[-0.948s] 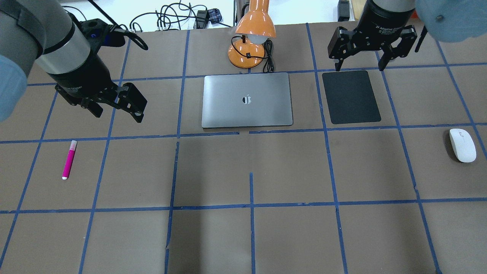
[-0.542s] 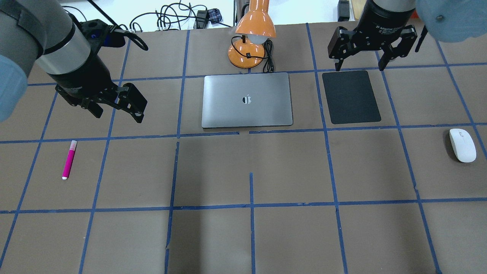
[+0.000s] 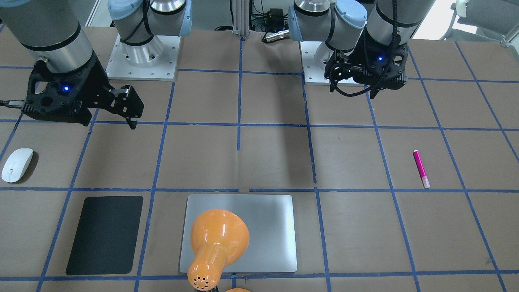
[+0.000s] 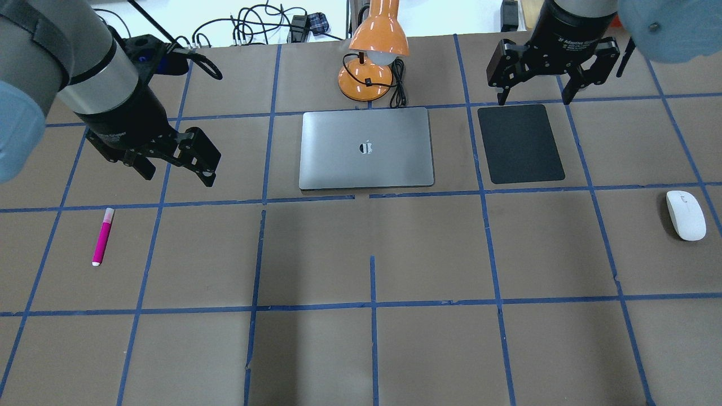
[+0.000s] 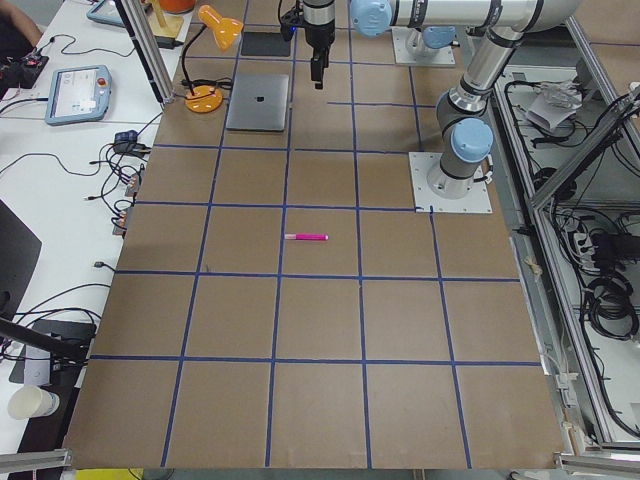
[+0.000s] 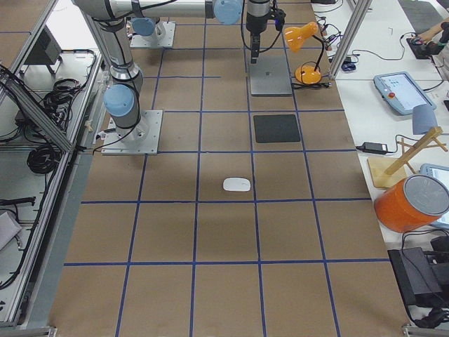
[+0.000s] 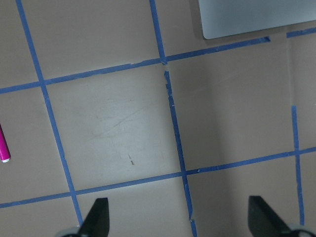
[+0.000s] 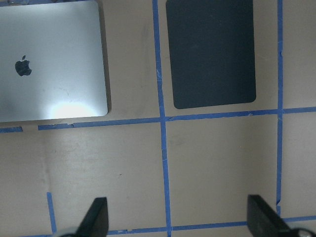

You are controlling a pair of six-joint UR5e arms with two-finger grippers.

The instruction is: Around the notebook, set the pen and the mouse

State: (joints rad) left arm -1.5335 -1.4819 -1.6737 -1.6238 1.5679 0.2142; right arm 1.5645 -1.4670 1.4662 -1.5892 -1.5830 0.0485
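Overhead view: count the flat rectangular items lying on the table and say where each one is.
2. The silver notebook lies mid-table, beside the orange lamp; the black mat lies apart from it, on the robot's right side. Nothing suggests hidden ones.

From my feed the notebook (image 4: 366,148) looks like smooth silver metal with a soft sheen. The mat (image 4: 520,144) is flat matt black, the mouse (image 4: 686,215) smooth white plastic, the lamp (image 4: 379,28) glossy orange. The surface (image 4: 428,254) is matt brown paper, lined with blue tape (image 4: 428,304).
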